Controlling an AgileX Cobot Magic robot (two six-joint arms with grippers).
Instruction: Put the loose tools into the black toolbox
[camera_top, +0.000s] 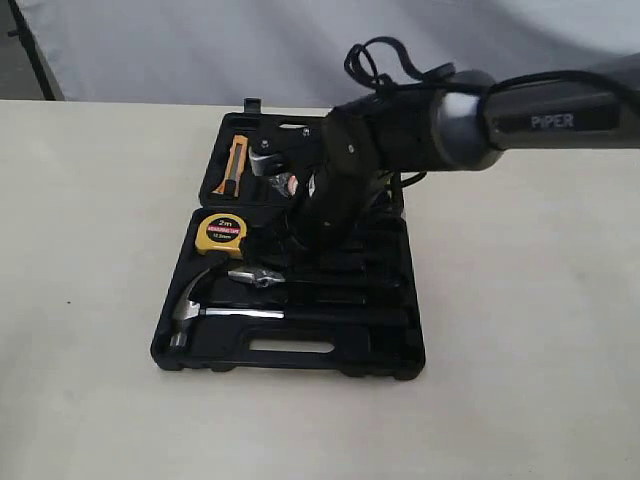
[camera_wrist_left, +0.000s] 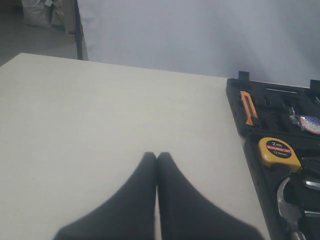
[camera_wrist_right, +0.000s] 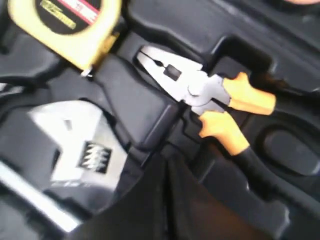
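Observation:
The black toolbox (camera_top: 385, 350) lies open in the middle of the table. In its near half the claw hammer (camera_top: 200, 305) sits in a recess, and the silver adjustable wrench (camera_top: 258, 277) lies just behind it. My right gripper (camera_top: 303, 243) reaches down into the case. In the right wrist view that gripper (camera_wrist_right: 167, 159) is shut beside the wrench head (camera_wrist_right: 82, 145), with nothing showing between the fingers. The clear-wrapped tape roll (camera_wrist_left: 307, 122) rests in the far half. My left gripper (camera_wrist_left: 157, 155) is shut over bare table, left of the toolbox (camera_wrist_left: 252, 145).
A yellow tape measure (camera_top: 221, 232) and orange-handled pliers (camera_wrist_right: 205, 92) sit in recesses of the near half. An orange utility knife (camera_top: 235, 165) lies in the far half. The right arm (camera_top: 540, 120) crosses above the case from the right. A pale backdrop stands behind the table.

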